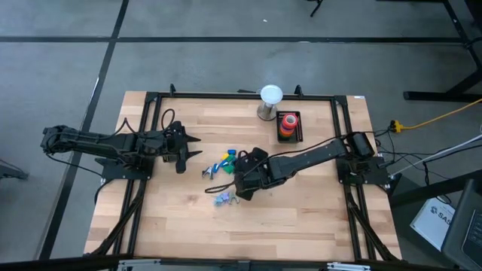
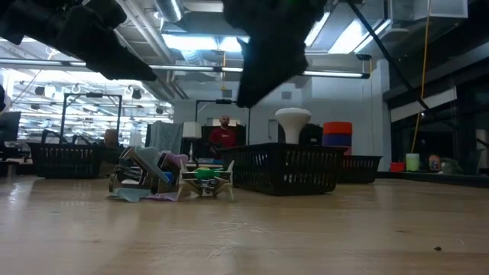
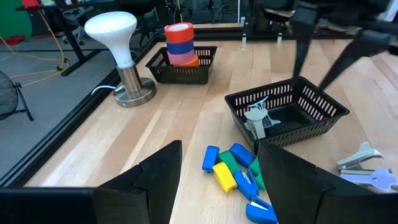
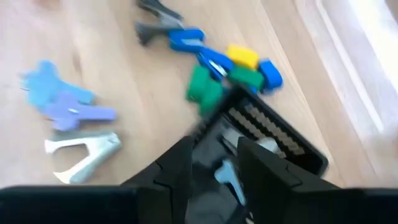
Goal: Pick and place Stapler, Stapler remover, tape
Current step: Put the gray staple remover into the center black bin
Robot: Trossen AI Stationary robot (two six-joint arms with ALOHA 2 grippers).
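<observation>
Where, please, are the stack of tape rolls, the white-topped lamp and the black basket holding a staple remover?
Stack of tape rolls [image 3: 179,43]: left wrist view, side of the blue roll.
White-topped lamp [image 3: 111,27]: left wrist view, its white dome.
Black basket [image 3: 297,127]: left wrist view, its near wall.

Table [image 1: 301,218] – pale wood, matt; basket [image 3: 323,109] – black plastic mesh.

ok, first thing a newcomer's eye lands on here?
Probably the bright pile of blue, yellow and green staplers mid-table, beside a black basket. The right gripper hangs over that basket with nothing between its fingers. At the far edge, stacked tape rolls fill a second basket beside a white-topped lamp.
</observation>
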